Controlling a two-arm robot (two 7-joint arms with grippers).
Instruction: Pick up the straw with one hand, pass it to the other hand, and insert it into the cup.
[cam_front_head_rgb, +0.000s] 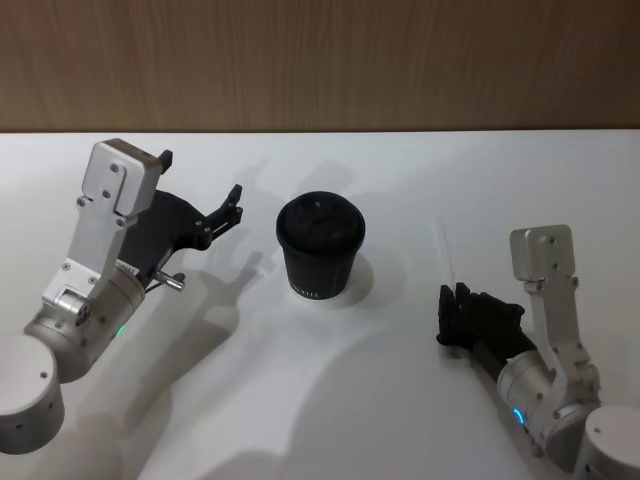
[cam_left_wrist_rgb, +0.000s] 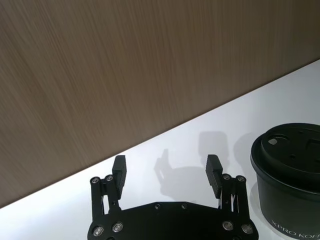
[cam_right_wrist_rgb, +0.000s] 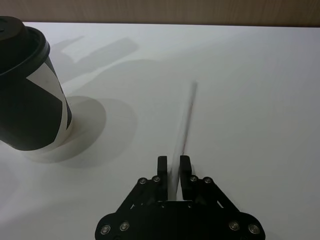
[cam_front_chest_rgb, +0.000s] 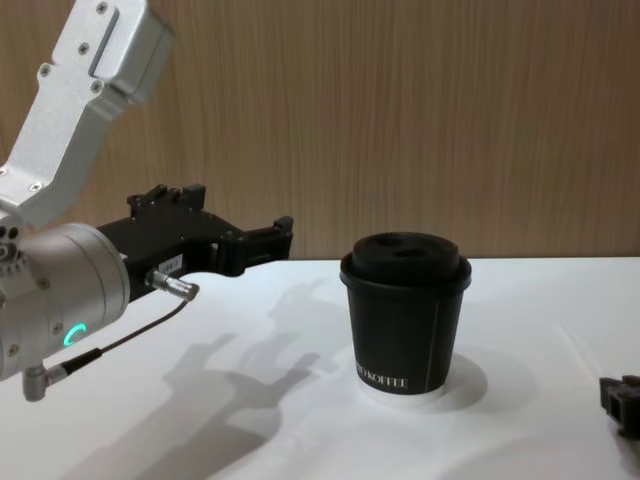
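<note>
The right gripper has its jaws clenched on the straw's near end; the left gripper hovers with jaws released beside the cup.

At table centre: cup. Left of it: left claw. Right of it: right claw, straw between its fingers.

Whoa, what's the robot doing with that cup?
The right gripper is shut on the straw, low at the white table, to the right of the cup. The left gripper hangs open on the cup's other side, holding nothing. The cup stands in the middle with its lid on, and no straw is in it yet.
</note>
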